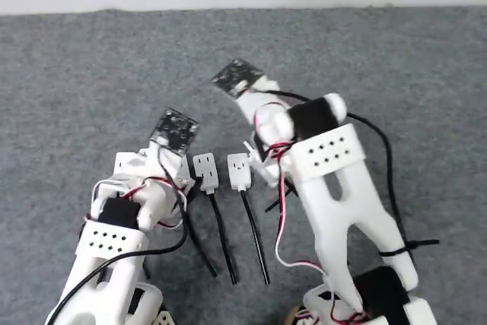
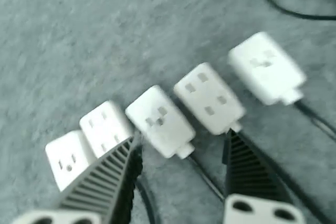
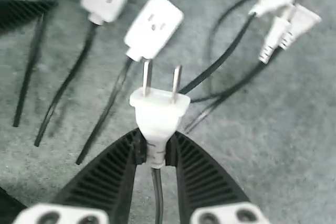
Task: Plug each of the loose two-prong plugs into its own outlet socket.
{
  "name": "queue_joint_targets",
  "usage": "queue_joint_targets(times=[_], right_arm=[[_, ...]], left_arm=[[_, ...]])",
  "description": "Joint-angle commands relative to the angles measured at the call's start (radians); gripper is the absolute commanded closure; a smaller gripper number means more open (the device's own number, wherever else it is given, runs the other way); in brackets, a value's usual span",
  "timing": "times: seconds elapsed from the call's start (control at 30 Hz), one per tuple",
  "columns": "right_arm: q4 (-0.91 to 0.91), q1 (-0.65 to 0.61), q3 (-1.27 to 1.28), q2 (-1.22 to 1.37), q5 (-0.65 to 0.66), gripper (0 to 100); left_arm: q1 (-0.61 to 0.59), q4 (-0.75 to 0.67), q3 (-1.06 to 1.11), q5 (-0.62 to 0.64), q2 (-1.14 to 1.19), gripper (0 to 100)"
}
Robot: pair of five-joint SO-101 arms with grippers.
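The grey, carpet-like worktop [image 1: 91,74] carries everything; over it the right tool [image 3: 156,148] is clamped on the body of a white two-prong plug [image 3: 157,109], whose prongs point at a white outlet socket [image 3: 154,26] lying just ahead, not touching it; other loose plugs [image 3: 286,17] lie bunched well off to one side on black cords. The left tool [image 2: 182,142] stands open with nothing in it, its fingers [image 2: 113,177] astride the cord end of the middle socket [image 2: 160,121] in a row of five white ones lying side by side.
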Motion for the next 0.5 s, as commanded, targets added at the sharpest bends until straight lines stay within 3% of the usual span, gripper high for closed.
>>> queue_joint_targets(times=[0.0, 0.17, 0.33, 0.47], right_arm=[[0.002, -0.039, -0.051, -0.045, -0.012, 99.0], [0.002, 0.039, -0.055, -0.056, -0.002, 99.0], [-0.001, -0.015, -0.023, -0.047, 0.012, 99.0], [-0.012, -0.071, -0.005, -0.045, 0.006, 99.0]], left_arm=[[0.063, 0.078, -0.113, 0.043, -0.015, 75], [0.064, 0.066, -0.101, 0.044, -0.015, 75], [0.066, 0.103, -0.163, 0.044, -0.017, 75], [0.064, 0.203, -0.334, 0.041, -0.017, 75]])
